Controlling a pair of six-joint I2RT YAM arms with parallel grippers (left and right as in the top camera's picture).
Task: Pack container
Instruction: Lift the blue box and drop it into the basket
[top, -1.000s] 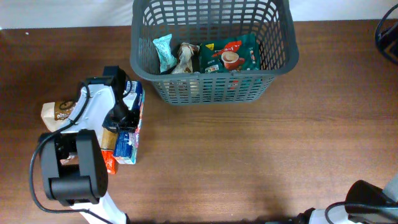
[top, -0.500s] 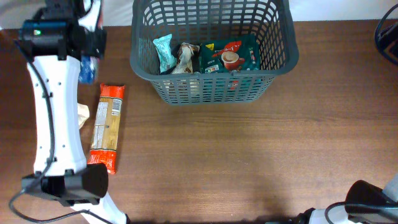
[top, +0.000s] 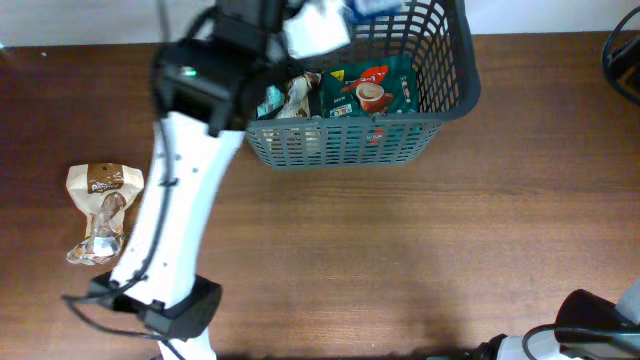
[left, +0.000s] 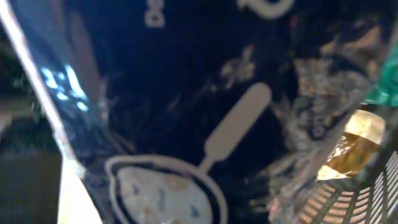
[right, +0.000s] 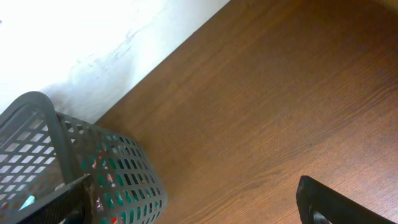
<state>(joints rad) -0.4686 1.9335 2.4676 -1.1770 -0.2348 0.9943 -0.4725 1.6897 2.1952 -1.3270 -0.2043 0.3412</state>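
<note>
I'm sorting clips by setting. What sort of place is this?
Probably a robot lab bench, not a home: a bare wooden table against a plain white wall, and a robot arm holding a packet over a basket of snacks.

Your bench (top: 400, 250) shows brown wood grain with a low, smooth sheen. The container (top: 340, 145) is matt dark grey plastic. Your dark blue packet (left: 186, 93) is glossy film catching bright glints. The brown packet (top: 100, 210) looks crinkled and the green packet (top: 370, 90) shiny.
</note>
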